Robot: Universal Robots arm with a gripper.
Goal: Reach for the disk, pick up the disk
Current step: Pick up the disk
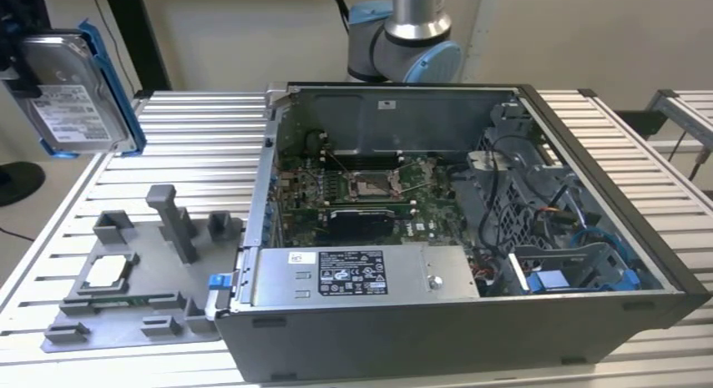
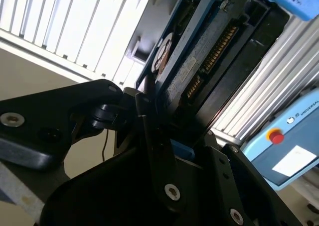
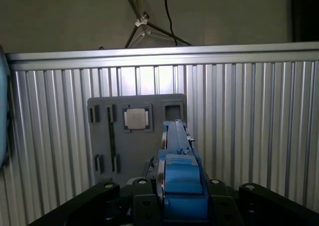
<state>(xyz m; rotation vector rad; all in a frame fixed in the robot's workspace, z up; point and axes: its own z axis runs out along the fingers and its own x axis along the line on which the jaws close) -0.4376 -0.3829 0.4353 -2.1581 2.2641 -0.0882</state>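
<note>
Disk (image 1: 76, 92) is hanging aloft; tool (image 3: 182, 182) is grasping it.
Tool is clamping the blue bracket (image 1: 112, 79) above the desk (image 1: 200, 113); advise a square, untilted hold.

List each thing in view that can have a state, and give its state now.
disk: in the air, on edge, clamped between the fingers.
gripper: shut on the disk.
computer case: lying on its side, open, inside exposed.
grey holder: flat on the table, square chip seated in one pocket.
</note>
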